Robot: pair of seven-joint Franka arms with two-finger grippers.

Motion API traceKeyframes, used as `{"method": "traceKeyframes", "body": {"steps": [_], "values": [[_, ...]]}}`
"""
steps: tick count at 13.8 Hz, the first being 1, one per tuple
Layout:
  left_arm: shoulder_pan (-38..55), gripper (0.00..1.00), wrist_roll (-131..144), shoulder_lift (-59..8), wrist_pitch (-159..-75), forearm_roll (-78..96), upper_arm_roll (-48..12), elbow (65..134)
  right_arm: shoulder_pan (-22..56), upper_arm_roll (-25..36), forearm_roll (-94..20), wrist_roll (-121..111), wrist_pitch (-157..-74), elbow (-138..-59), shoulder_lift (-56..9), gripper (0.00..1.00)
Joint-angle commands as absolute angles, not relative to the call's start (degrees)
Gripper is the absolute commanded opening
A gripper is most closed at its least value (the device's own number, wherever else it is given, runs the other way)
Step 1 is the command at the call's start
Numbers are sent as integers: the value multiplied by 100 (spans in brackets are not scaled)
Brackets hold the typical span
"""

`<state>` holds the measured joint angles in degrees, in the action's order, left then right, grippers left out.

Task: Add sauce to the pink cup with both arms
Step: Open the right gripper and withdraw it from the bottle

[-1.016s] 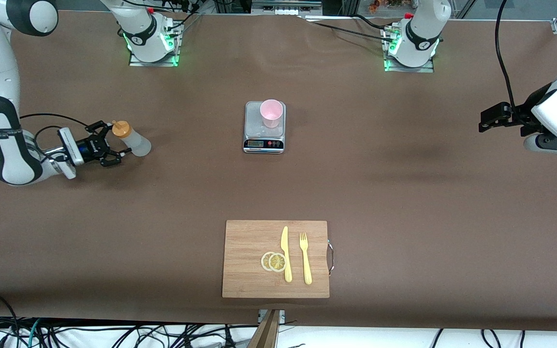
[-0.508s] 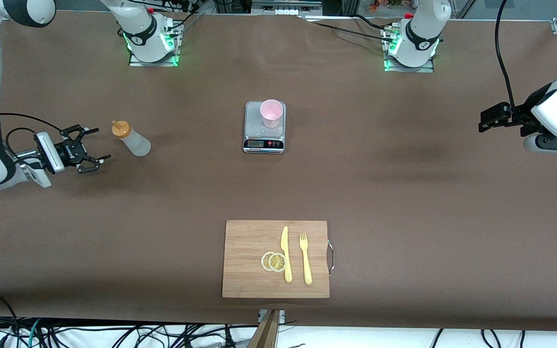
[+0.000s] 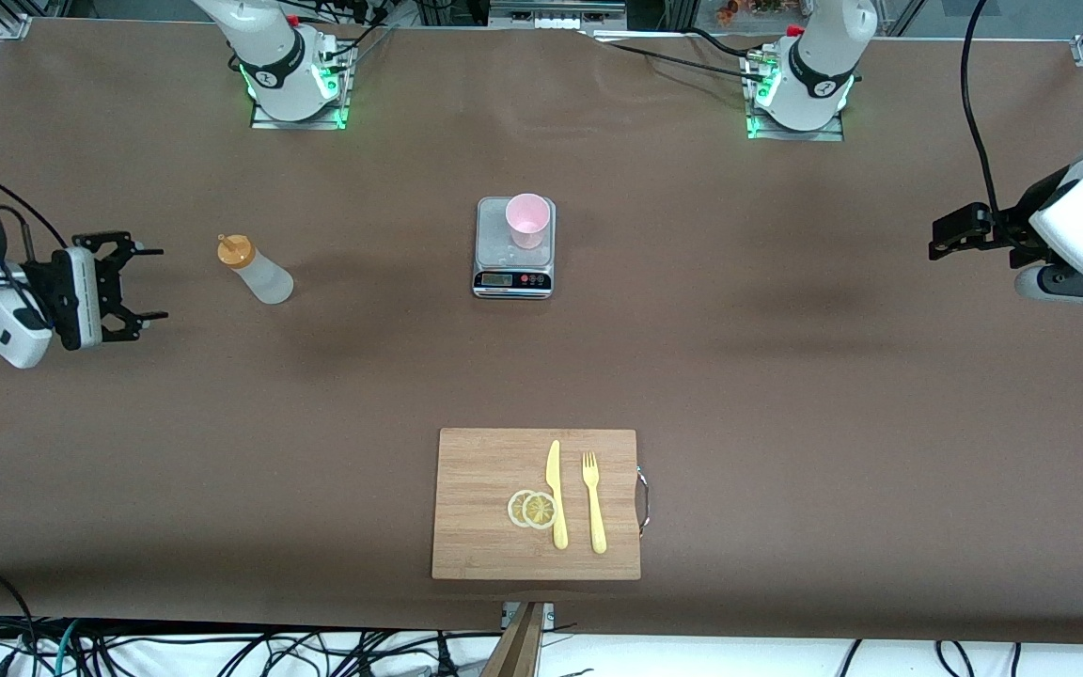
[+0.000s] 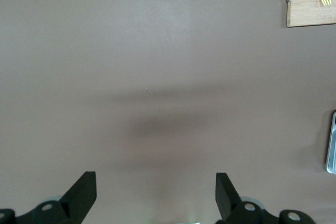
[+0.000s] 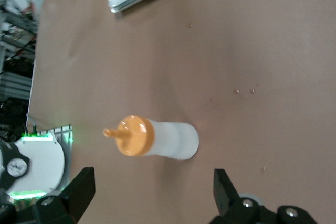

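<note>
We pull our right gripper (image 3: 142, 282) back, fingers spread and empty, leaving the sauce (image 3: 256, 272) standing before it; the left gripper (image 3: 938, 235) waits open, well away from the pink cup (image 3: 527, 220).

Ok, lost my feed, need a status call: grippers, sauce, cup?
Right gripper open, empty, beside sauce bottle. Left gripper open, waiting at its table end. Bottle upright, untouched. Pink cup on scale; nothing between.

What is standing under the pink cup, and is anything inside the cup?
The pink cup stands upright on a grey kitchen scale. Its visible inner wall looks plain pink. The part of the scale platform directly beneath the cup is covered, and its bottom cannot be judged for sauce.
</note>
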<state>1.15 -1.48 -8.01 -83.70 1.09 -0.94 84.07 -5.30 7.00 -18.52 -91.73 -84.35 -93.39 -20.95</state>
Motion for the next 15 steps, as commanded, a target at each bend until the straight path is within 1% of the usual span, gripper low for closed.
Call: {"method": "traceKeyframes", "body": {"steps": [1, 3, 6, 12, 15], "values": [[149, 100, -237, -896, -8314, 132, -70, 8209, -387, 441, -1312, -7818, -8937, -9879, -1434, 100], [149, 100, -237, -896, -8314, 132, -70, 8209, -291, 177, -811, -6685, -9114, -9879, -1231, 100], [149, 100, -237, -896, -8314, 132, -70, 8209, 104, 158, -230, -4981, -9263, -9879, -1003, 100], [141, 100, -220, -896, -8315, 123, -70, 8209, 553, 158, 245, -1386, -9325, -9853, -756, 100], [149, 100, -176, -896, -8314, 123, -79, 8209, 580, 167, 386, -573, -9308, -9774, -633, 100]]}}
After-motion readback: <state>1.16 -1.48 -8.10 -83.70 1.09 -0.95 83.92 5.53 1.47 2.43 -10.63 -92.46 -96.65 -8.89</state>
